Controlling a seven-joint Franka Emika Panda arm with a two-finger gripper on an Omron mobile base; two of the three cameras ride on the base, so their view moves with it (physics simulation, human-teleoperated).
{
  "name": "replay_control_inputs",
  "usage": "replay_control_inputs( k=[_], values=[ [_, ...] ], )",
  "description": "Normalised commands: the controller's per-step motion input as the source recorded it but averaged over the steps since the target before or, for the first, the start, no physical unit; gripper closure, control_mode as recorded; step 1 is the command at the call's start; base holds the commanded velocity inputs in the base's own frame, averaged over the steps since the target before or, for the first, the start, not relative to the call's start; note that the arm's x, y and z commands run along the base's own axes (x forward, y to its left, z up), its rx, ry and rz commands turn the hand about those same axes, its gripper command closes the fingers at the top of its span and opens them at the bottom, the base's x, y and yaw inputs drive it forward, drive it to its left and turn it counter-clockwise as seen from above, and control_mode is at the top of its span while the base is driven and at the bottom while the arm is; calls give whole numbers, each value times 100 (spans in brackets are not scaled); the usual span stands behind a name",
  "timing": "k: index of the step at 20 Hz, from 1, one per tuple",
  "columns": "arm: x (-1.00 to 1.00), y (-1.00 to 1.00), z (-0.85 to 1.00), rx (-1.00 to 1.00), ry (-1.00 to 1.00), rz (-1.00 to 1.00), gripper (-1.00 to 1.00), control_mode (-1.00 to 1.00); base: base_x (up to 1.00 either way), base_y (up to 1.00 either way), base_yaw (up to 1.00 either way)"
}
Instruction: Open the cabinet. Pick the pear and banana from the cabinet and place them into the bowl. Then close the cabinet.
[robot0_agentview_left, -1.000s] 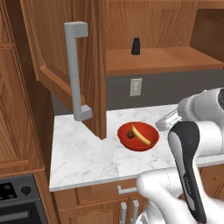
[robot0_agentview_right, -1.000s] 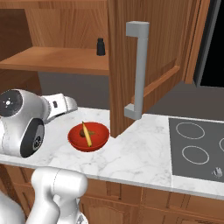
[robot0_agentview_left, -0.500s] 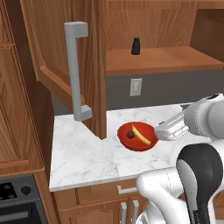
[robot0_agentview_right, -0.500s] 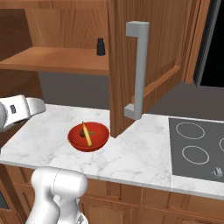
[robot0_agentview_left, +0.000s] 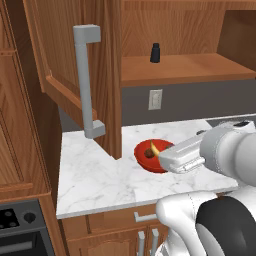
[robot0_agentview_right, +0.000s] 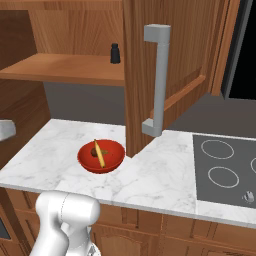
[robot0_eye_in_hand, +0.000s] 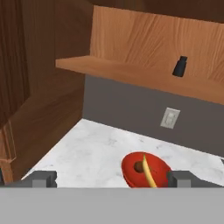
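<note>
Black bottle (robot0_agentview_right: 115, 53) on cabinet (robot0_agentview_right: 65, 67) shelf

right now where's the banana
In the right base view the banana lies in the red bowl beside the pear, on the marble counter left of the open cabinet door.

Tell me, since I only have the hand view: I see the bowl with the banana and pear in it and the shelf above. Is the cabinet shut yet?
Observer: No. In the left base view a door of the cabinet stands wide open, with its grey handle out over the counter.
Operator: How near is that door to the bowl?
Observer: In the right base view the door's lower corner shows right next to the bowl. I see no contact.
Operator: Where is my hand relative to both?
Observer: In the left base view the gripper, open and empty, is next to the bowl on the side away from the door.
</note>
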Motion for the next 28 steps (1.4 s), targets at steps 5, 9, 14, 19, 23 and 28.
replay_control_inputs(
  k=[5,9,14,19,23,28],
  values=[
    [-21,35,10,17,-11,-3,-100,-100,0,0,0],
    [-8,45,2,15,-21,-6,-100,-100,0,0,0],
    [-9,52,2,14,-25,-8,-100,-100,0,0,0],
    [0,67,0,7,-31,-11,-100,-100,0,0,0],
    [0,70,0,5,-30,-13,-100,-100,0,0,0],
    [17,69,0,1,-26,-14,-100,-100,0,0,0]
  ],
)
